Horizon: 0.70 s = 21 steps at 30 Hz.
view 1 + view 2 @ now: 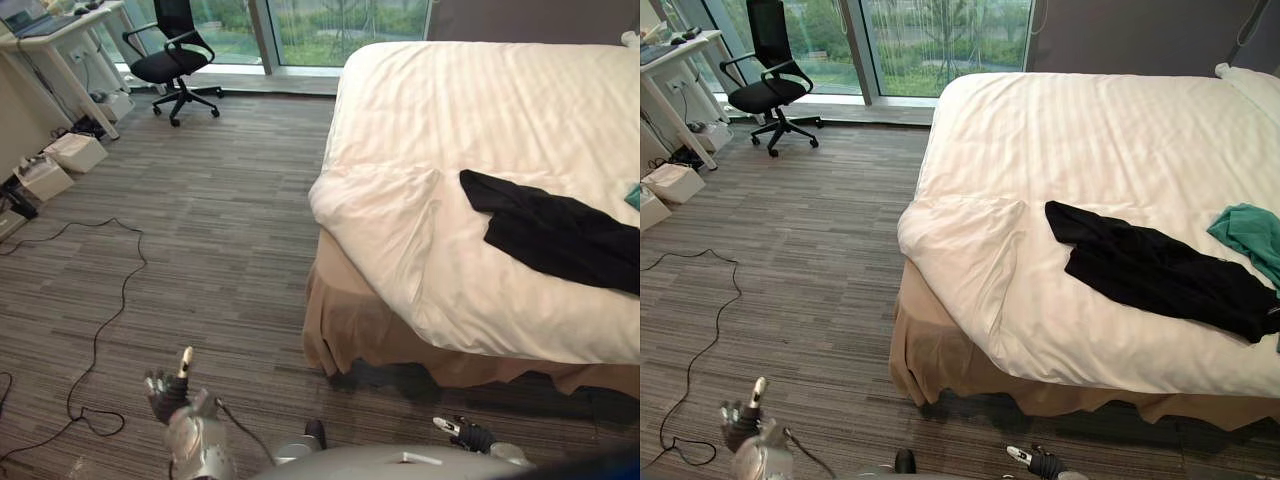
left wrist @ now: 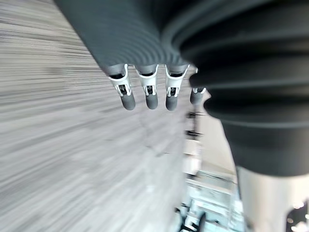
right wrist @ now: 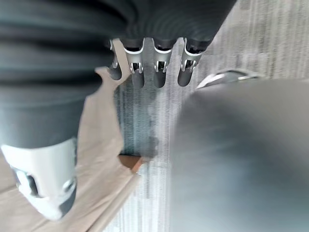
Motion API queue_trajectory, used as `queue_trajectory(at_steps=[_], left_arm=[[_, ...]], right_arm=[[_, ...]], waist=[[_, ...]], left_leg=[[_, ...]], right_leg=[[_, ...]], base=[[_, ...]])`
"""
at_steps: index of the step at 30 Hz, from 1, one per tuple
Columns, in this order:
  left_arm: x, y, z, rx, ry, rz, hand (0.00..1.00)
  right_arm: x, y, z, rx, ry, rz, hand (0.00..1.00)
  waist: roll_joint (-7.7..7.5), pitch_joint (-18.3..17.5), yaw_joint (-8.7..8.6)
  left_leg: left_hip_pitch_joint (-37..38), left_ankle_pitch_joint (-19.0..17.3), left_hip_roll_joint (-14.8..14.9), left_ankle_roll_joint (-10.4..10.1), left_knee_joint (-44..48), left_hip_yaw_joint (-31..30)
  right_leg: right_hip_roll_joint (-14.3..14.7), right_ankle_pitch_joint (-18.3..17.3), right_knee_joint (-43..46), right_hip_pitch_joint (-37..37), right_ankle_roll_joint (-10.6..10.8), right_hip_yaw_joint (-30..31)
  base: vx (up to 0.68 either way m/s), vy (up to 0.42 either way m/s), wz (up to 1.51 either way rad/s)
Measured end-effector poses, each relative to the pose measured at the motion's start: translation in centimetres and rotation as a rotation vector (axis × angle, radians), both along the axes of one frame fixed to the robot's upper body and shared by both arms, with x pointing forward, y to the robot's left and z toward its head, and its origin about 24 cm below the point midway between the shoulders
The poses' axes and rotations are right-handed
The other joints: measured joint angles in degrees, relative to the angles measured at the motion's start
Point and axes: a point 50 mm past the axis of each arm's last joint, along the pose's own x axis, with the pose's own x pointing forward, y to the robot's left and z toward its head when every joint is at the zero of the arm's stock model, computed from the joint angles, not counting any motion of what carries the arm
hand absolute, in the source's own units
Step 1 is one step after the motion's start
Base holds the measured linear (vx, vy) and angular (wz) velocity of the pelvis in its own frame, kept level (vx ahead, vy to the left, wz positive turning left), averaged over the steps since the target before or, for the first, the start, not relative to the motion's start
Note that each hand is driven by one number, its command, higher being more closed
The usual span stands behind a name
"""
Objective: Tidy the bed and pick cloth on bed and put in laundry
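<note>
Currently, black cloth (image 1: 1160, 270) and teal cloth (image 1: 1250, 232) lie on the bed (image 1: 1090, 130). Left robot hand (image 1: 168, 396) and right robot hand (image 1: 470, 435) low over floor (image 1: 200, 220), fingers relaxed, empty.

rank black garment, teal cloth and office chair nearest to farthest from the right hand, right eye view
From the right hand, low by the foot of the bed:
1. black garment, on the bed just ahead.
2. teal cloth, farther right on the bed.
3. office chair, across the room, far left.
</note>
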Motion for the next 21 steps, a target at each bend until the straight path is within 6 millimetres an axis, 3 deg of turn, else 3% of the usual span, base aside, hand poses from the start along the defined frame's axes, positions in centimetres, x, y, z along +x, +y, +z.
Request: queue_trajectory(at_steps=[6, 11, 14, 16, 17, 18, 19, 21], left_arm=[[3.4, 1.4, 4.7, 0.331, -0.016, -0.081, 0.00], [5.3, -0.1, 6.1, 0.583, 0.070, -0.221, 0.00], [6.1, 1.0, 7.7, 0.750, 0.088, -0.262, 0.00], [8.4, 5.0, 12.8, 0.938, 0.054, -0.286, 0.00], [8.9, 6.0, 14.3, 0.980, 0.046, -0.288, 0.00], [9.8, 7.6, 17.5, 1.058, 0.017, -0.297, 0.00], [10.6, 8.4, 20.2, 1.124, -0.012, -0.319, 0.00], [11.9, 8.6, 23.2, 1.188, -0.040, -0.363, 0.00]], right_arm=[[0.7, 0.1, 0.2, 0.004, -0.017, 0.000, 0.00], [0.3, 0.1, 0.1, 0.006, -0.010, -0.005, 0.00], [-0.2, -0.4, 0.1, 0.006, -0.008, -0.037, 0.00], [-1.2, -0.7, 0.0, 0.002, 0.002, -0.052, 0.00], [-1.4, -0.8, 0.0, 0.001, 0.008, -0.056, 0.00], [-1.9, -0.9, -0.1, 0.000, 0.018, -0.065, 0.00], [-2.3, -1.0, -0.1, -0.004, 0.025, -0.079, 0.00], [-2.7, -1.1, -0.2, -0.011, 0.032, -0.093, 0.00]], waist=[[-0.32, 0.0, 0.04], [-0.31, 0.0, -0.21], [-0.22, -0.1, -0.26], [-0.58, -0.3, -0.28], [-0.65, -0.4, -0.23], [0.01, -0.2, -0.25], [-0.27, -0.7, -0.25], [0.57, -1.1, -0.58]], left_leg=[[1.1, -0.4, 0.0, -0.5, 0.0, 1.0], [1.1, -1.0, 0.5, -0.4, -0.1, 2.0], [1.2, -1.5, 1.1, -0.7, 0.0, 3.6], [1.3, -1.5, 1.8, -0.9, 0.0, 4.6], [1.5, -1.5, 1.9, -1.0, 0.0, 5.0], [1.9, -1.7, 2.1, -1.2, 0.0, 5.7], [2.0, -1.9, 2.1, -1.3, 0.0, 6.4], [2.0, -2.1, 2.0, -1.3, 0.0, 6.7]], right_leg=[[0.0, 0.0, -0.2, 0.7, -0.1, 1.2], [0.3, 0.1, -0.1, 0.2, -0.2, 2.8], [0.8, 0.2, -0.2, -0.7, -0.5, 4.6], [1.5, 0.3, -0.2, -1.4, -1.1, 5.7], [1.6, 0.4, -0.4, -1.4, -1.1, 6.2], [1.8, 0.4, -0.5, -1.3, -1.2, 6.8], [1.8, 0.4, -0.6, -1.4, -1.2, 7.5], [1.7, 0.5, -0.8, -1.6, -1.3, 7.7]], base=[[0.00, 0.006, -0.05], [-0.04, 0.015, -0.16], [-0.02, 0.003, -0.28], [0.03, -0.025, -0.25], [0.05, -0.024, -0.32], [0.04, -0.011, -0.33], [0.04, -0.004, -0.28], [0.04, 0.016, -0.14]])
